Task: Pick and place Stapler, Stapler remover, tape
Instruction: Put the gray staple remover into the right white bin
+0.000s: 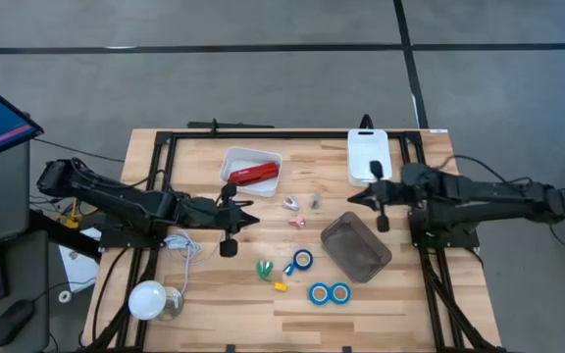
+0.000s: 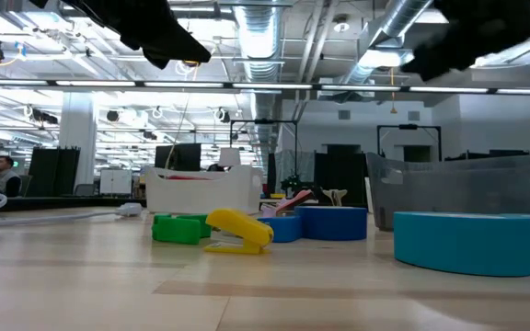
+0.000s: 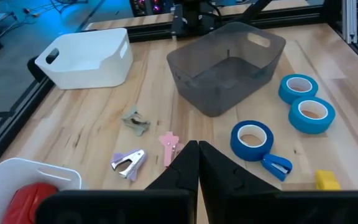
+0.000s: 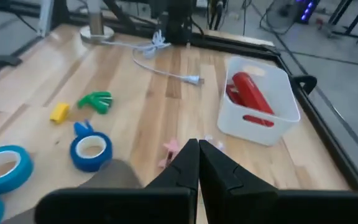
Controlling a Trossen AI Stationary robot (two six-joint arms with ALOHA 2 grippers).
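Observation:
The red stapler (image 1: 254, 174) lies inside a white bin (image 1: 233, 157) at the far left of the table and also shows in the right wrist view (image 4: 248, 93). Three blue tape rolls (image 1: 303, 261) (image 1: 320, 292) (image 1: 339, 292) lie flat on the near middle of the table. Small staple removers lie beyond and left of them: pale ones (image 1: 292, 204) (image 1: 299, 222), plus a green (image 1: 264, 268), a blue (image 1: 290, 268) and a yellow (image 1: 281, 286) piece. My left gripper (image 1: 248, 218) hovers shut, on the near side of the stapler's bin. My right gripper (image 1: 356, 199) hovers shut beyond the grey bin.
A grey translucent bin (image 1: 355, 245) stands right of centre. A second white bin (image 1: 369, 155) sits at the far edge. A white round lamp (image 1: 148, 299) and its cable (image 1: 186, 245) lie at the near left. Black frame rails run along the table's sides.

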